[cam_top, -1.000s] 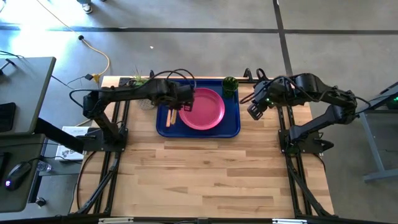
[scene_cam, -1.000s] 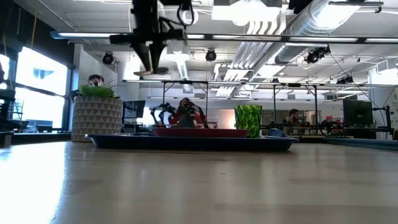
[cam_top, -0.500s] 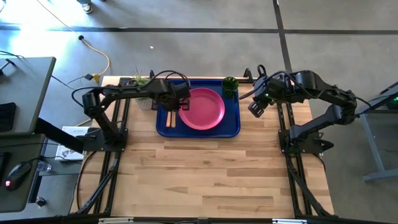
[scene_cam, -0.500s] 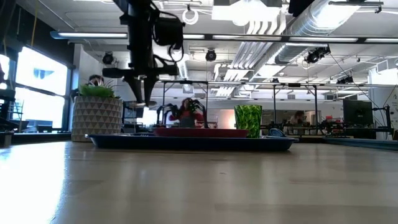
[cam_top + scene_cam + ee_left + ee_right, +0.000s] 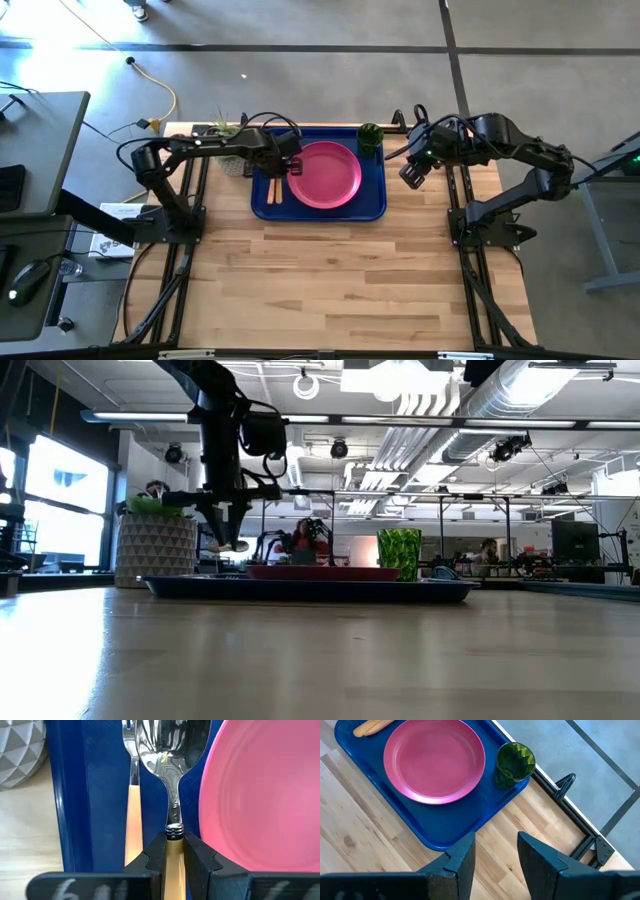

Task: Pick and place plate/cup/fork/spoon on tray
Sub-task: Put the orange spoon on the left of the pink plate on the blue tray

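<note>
High view shows the tray (image 5: pixel 318 208) at the far middle of the wooden table (image 5: pixel 330 280), its far rim close to the table's far edge; a wide stretch of bare wood lies on the tray's near side, and narrower strips run along its left and right rims. The plate (image 5: pixel 324 174) sits flat on the tray, filling the middle and right of it, with bare blue floor between it and the near rim. A potted plant (image 5: pixel 155 545) stands on the table just off the tray's left rim. The cup (image 5: pixel 370 135) stands upright in the tray's far right corner, just beside the plate and close against the rim. Two slim pieces occupy the narrow strip of tray between the plate and the left rim: the fork (image 5: pixel 132 795) lies flat on the tray floor, and the spoon (image 5: pixel 172 780) runs parallel beside it, on the plate's side. The left gripper (image 5: pixel 173 851) hovers over that strip, its fingers (image 5: pixel 156 855) clamped on the spoon's handle; in the low view the spoon's bowl hangs above the tray. The right gripper (image 5: pixel 412 172) waits above bare wood just off the tray's right rim, its fingers (image 5: pixel 462 862) spread apart and holding nothing.
</note>
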Action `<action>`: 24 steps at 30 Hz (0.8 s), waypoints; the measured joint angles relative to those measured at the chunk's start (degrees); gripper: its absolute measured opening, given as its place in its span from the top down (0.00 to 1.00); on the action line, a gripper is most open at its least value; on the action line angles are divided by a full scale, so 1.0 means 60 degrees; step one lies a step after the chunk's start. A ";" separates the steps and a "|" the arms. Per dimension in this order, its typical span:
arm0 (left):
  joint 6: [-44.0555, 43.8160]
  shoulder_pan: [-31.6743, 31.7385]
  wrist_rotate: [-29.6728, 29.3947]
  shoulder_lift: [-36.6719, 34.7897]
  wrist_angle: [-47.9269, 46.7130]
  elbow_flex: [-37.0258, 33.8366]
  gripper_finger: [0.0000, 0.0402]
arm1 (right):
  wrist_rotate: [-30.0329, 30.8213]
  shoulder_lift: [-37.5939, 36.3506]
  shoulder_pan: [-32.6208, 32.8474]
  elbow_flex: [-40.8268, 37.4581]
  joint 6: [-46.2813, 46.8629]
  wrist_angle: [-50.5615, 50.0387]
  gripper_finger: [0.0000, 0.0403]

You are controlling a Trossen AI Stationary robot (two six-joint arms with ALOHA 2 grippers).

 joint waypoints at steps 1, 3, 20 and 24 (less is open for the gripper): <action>0.0058 0.0039 0.0079 0.0000 0.0069 -0.0032 0.91 | 0.0000 -0.0001 0.0000 0.0000 0.0000 0.0000 0.66; 0.0231 0.0136 0.0274 0.0000 0.0263 -0.0085 0.91 | 0.0000 0.0000 0.0000 0.0001 0.0001 0.0000 0.66; 0.0875 0.0773 0.0593 0.0091 0.0965 -0.0635 0.91 | 0.0000 -0.0001 0.0000 0.0000 0.0029 0.0029 0.66; 0.1079 0.0889 0.0722 0.0091 0.0956 -0.0635 0.91 | 0.0004 -0.0001 0.0000 0.0000 0.0074 0.0041 0.66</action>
